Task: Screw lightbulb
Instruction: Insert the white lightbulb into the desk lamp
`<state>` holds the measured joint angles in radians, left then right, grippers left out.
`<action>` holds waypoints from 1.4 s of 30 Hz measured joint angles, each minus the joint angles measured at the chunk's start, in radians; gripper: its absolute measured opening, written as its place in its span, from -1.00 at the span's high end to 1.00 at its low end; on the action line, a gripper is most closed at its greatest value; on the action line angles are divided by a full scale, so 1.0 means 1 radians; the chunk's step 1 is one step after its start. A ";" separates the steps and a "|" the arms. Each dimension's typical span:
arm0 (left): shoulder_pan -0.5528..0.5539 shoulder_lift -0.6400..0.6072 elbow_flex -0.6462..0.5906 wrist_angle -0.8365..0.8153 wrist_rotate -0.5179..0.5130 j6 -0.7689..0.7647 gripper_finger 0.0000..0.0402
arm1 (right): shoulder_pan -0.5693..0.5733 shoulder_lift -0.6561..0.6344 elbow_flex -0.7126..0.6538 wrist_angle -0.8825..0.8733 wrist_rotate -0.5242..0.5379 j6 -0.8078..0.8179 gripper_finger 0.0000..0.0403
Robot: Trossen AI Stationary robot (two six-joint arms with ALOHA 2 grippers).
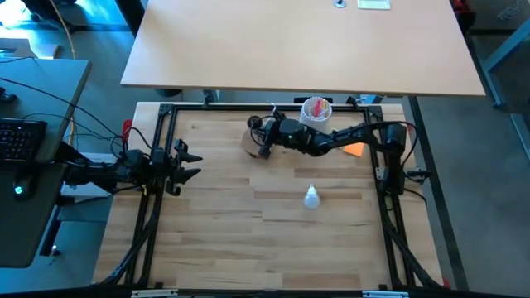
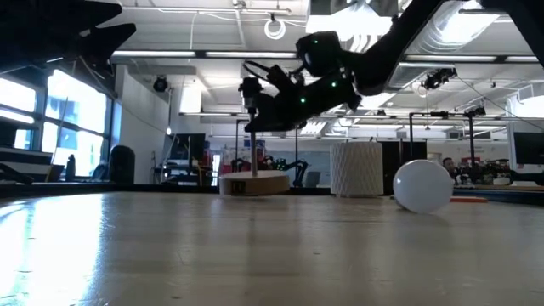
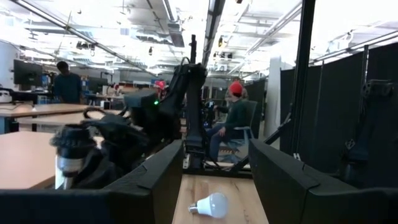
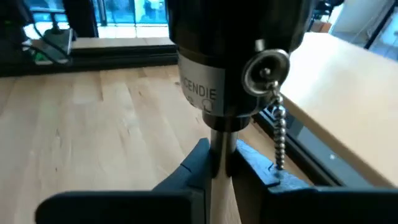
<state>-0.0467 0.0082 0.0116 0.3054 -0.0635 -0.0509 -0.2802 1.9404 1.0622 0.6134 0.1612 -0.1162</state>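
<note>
The white lightbulb (image 1: 310, 197) lies on its side on the wooden table, right of centre; it also shows in the low view (image 2: 422, 185) and the left wrist view (image 3: 210, 205). The round wooden stand (image 1: 253, 141) with its black socket (image 4: 214, 56) stands at the far middle. My right gripper (image 4: 217, 163) is at the stand, shut on its thin stem. My left gripper (image 1: 192, 162) is open and empty at the table's left edge, far from the bulb. My right gripper pinches the stand's thin stem (image 4: 217, 146) between its two fingers, just below the black socket. The fingers (image 4: 198, 163) come from the table's right side, slanting a little down, and lie across the stem. The stand is upright with its wooden base (image 2: 255, 183) on the table.
A white ribbed cup (image 1: 316, 109) with pink contents stands at the far edge, right of the stand. An orange piece (image 1: 354, 150) lies under the right arm. A bead chain (image 4: 278, 134) hangs from the socket's knob. Open tabletop lies around the bulb.
</note>
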 joint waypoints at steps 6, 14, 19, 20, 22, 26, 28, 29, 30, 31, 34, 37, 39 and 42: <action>0.000 0.000 0.000 0.012 0.000 -0.008 0.12 | 0.075 -0.058 0.000 -0.048 0.082 -0.110 0.85; 0.000 0.000 0.000 0.009 0.000 -0.029 0.12 | 0.245 -0.080 0.000 -0.066 0.237 -0.360 0.85; 0.000 0.000 0.000 0.013 0.000 -0.052 0.12 | 0.339 -0.080 0.000 -0.087 0.338 -0.468 0.85; 0.000 0.000 0.000 0.013 0.000 -0.052 0.12 | 0.353 -0.080 0.000 -0.092 0.339 -0.474 0.85; 0.000 0.000 0.000 0.013 0.000 -0.049 0.12 | 0.374 -0.080 0.000 -0.101 0.329 -0.471 0.85; 0.000 0.001 0.000 -0.006 -0.029 0.036 0.12 | 0.389 -0.080 0.000 -0.119 0.271 -0.374 0.85; 0.000 0.013 0.000 -0.034 -0.064 0.083 0.12 | 0.389 -0.080 0.000 -0.123 0.261 -0.327 0.85; 0.000 0.020 0.000 -0.052 -0.075 0.091 0.12 | 0.388 -0.080 0.000 -0.123 0.262 -0.314 0.85; 0.000 0.033 0.000 -0.067 -0.080 0.101 0.12 | 0.388 -0.080 0.001 -0.120 0.263 -0.305 0.85; 0.000 0.050 0.000 -0.082 -0.080 0.112 0.12 | 0.388 -0.080 0.001 -0.116 0.264 -0.298 0.85; 0.000 0.121 0.000 -0.111 -0.080 0.157 0.12 | 0.387 -0.078 0.001 -0.116 0.276 -0.289 0.85; 0.000 0.214 0.000 -0.081 -0.081 0.195 0.12 | 0.394 -0.061 0.002 -0.116 0.314 -0.329 0.85; 0.000 0.279 0.000 -0.025 -0.081 0.210 0.12 | 0.393 -0.044 0.002 -0.116 0.321 -0.334 0.85; 0.000 0.390 0.000 0.077 -0.081 0.198 0.12 | 0.393 -0.017 0.005 -0.097 0.321 -0.329 0.85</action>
<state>-0.0471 0.3983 0.0116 0.3826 -0.1448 0.1473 0.1129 1.9234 1.0668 0.5167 0.4819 -0.4450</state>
